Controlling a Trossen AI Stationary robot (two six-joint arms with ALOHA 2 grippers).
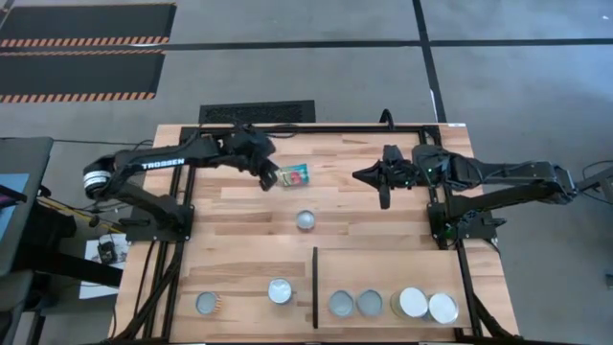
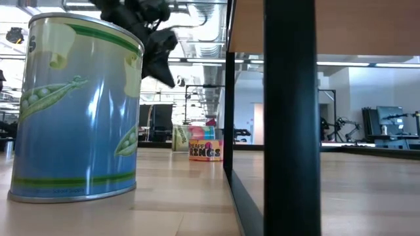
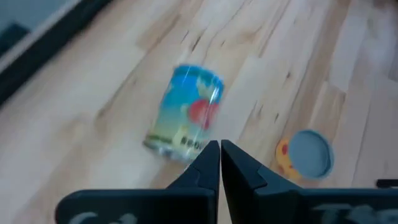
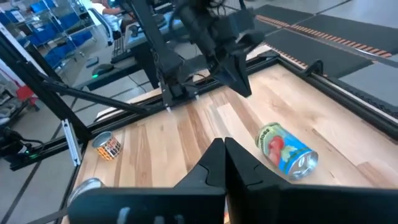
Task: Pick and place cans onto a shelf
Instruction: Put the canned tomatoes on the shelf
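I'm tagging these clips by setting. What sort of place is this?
Probably a robotics lab or workshop: a wooden table framed by black rails, hazard-striped floor mats, and blue storage bins and more equipment in the room behind.

Blurred, cropped and blocked parts of the scene

In the left wrist view the lying can (image 3: 184, 114) is smeared, its label unreadable, and the orange can (image 3: 306, 154) beside it is soft too. In the low view the black divider (image 2: 291, 118) blocks the shelf side, the near pea can (image 2: 75, 108) hides the worktop's far-left part, and the dark gripper (image 2: 154, 46) above it is cut off by the top edge. The small tins (image 1: 369, 304) near the worktop's front edge show mostly lids in the high view.
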